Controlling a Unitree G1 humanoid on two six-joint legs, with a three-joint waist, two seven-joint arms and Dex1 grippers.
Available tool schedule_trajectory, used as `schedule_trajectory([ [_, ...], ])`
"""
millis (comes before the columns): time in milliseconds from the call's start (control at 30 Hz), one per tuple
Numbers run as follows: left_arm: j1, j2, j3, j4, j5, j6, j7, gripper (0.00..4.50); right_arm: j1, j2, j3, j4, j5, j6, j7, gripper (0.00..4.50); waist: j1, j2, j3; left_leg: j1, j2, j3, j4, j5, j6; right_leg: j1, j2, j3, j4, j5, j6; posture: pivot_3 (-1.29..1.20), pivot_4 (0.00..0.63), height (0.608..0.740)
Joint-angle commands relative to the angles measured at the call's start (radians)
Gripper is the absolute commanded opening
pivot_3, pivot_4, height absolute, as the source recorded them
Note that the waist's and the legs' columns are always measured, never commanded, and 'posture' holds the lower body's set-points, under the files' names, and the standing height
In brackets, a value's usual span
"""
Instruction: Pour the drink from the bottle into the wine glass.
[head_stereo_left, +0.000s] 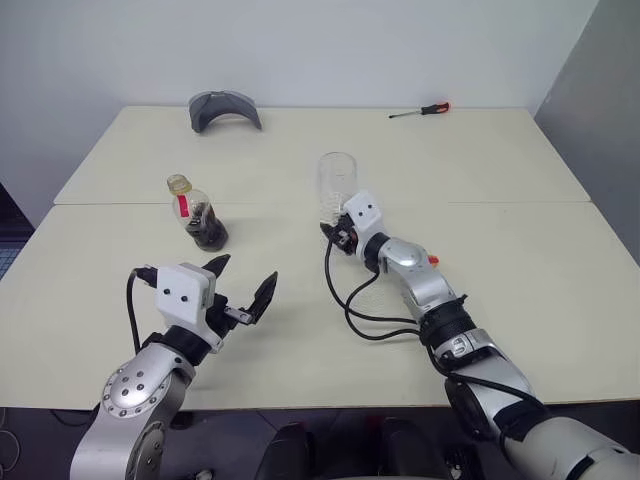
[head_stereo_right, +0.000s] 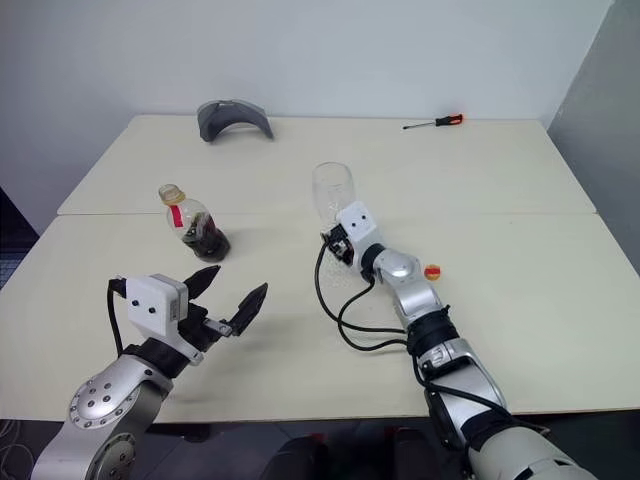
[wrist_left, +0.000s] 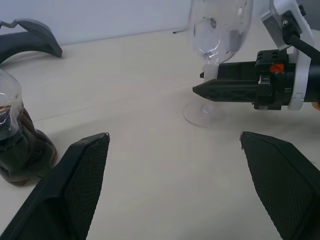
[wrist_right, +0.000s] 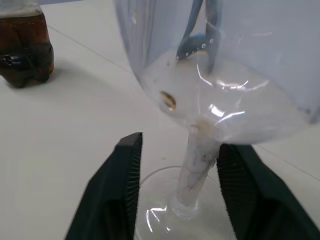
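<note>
Two grippers over the pale table (head_stereo_left: 520, 250). Left gripper (head_stereo_left: 242, 283) spread wide, holding nothing, near the bottle (head_stereo_left: 198, 212) with the dark drink (head_stereo_left: 208, 232) low inside. Right gripper (wrist_right: 175, 185) around the stem of the upright wine glass (head_stereo_left: 338, 185), fingers (wrist_right: 120, 190) parted a little, just beside the stem, not clearly touching. Far behind: a screwdriver (head_stereo_left: 421, 111) and a grey curved object (head_stereo_left: 224, 108).

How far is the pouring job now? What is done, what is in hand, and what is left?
Done: nothing is poured; the wine glass stands upright and empty, and the drink sits in the bottle. In hand: the right gripper straddles the glass stem with its fingers apart, not clamping it. The left gripper hangs open, short of the bottle. Left: grasp the bottle, tilt it over the glass, and pour.
</note>
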Motion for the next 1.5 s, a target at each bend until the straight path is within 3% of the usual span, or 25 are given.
schedule_trajectory([
  [33,0.000,-0.004,-0.010,-0.018,0.004,-0.021,0.004,4.50,0.004,-0.008,-0.005,-0.069,0.009,0.006,0.011,3.66,0.000,0.000,0.000,0.000,0.000,0.000,0.000,0.000,0.000,0.000,0.000,0.000,0.000,0.000,0.000,0.00,0.150,0.740],
  [100,0.001,-0.008,-0.014,-0.019,0.005,-0.021,0.008,4.50,0.034,-0.021,-0.002,-0.126,0.013,0.031,0.024,4.39,0.001,0.000,0.000,0.000,0.000,0.000,0.000,0.000,0.000,0.000,0.000,0.000,0.000,0.000,0.000,0.00,0.150,0.740],
  [133,0.002,-0.010,-0.017,-0.020,0.007,-0.021,0.009,4.50,0.053,-0.031,0.000,-0.164,0.015,0.049,0.031,4.47,0.001,0.000,0.000,0.000,0.000,0.000,0.000,0.000,0.000,0.000,0.000,0.000,0.000,0.000,0.000,0.00,0.150,0.740],
  [333,0.006,-0.017,-0.019,-0.020,0.016,-0.024,0.022,4.50,0.201,-0.125,0.004,-0.493,0.019,0.286,0.061,4.47,0.004,0.000,0.000,0.000,0.000,0.000,0.000,0.000,0.000,0.000,0.000,0.000,0.000,0.000,0.000,0.00,0.150,0.740],
  [500,-0.023,-0.053,-0.026,0.020,0.090,-0.051,0.103,4.50,0.409,-0.305,-0.045,-0.912,0.084,0.513,0.147,4.47,0.014,0.000,0.000,-0.001,0.000,-0.002,0.000,0.000,0.000,0.000,0.000,-0.001,-0.002,0.000,0.000,0.00,0.150,0.740],
  [667,-0.066,-0.114,-0.050,0.090,0.206,-0.079,0.223,4.50,0.532,-0.391,-0.206,-1.223,0.397,0.708,0.264,4.47,0.010,0.000,0.001,-0.001,0.000,-0.002,-0.001,0.000,0.001,0.001,0.001,-0.001,-0.002,0.000,0.000,0.00,0.150,0.740],
  [867,-0.156,-0.149,-0.015,0.225,0.262,-0.155,0.288,4.50,0.577,-0.434,-0.307,-1.351,0.637,0.730,0.331,4.47,0.012,-0.001,0.001,-0.001,0.000,-0.003,0.000,-0.001,0.001,0.002,0.001,-0.002,-0.003,0.000,0.000,0.00,0.150,0.740],
  [1133,-0.255,-0.116,0.050,0.396,0.272,-0.241,0.286,4.50,0.563,-0.467,-0.242,-1.395,0.676,0.710,0.278,4.47,0.014,-0.001,0.001,-0.001,0.000,-0.003,0.000,0.000,0.001,0.002,0.001,-0.003,-0.004,0.000,0.001,0.00,0.150,0.740],
  [1500,-0.343,-0.111,0.050,0.514,0.269,-0.292,0.276,4.50,0.531,-0.491,-0.233,-1.380,0.717,0.715,0.211,4.47,0.025,-0.002,0.001,-0.001,0.000,-0.003,0.000,0.000,0.001,0.002,0.001,-0.003,-0.005,0.000,0.001,0.00,0.150,0.740],
])
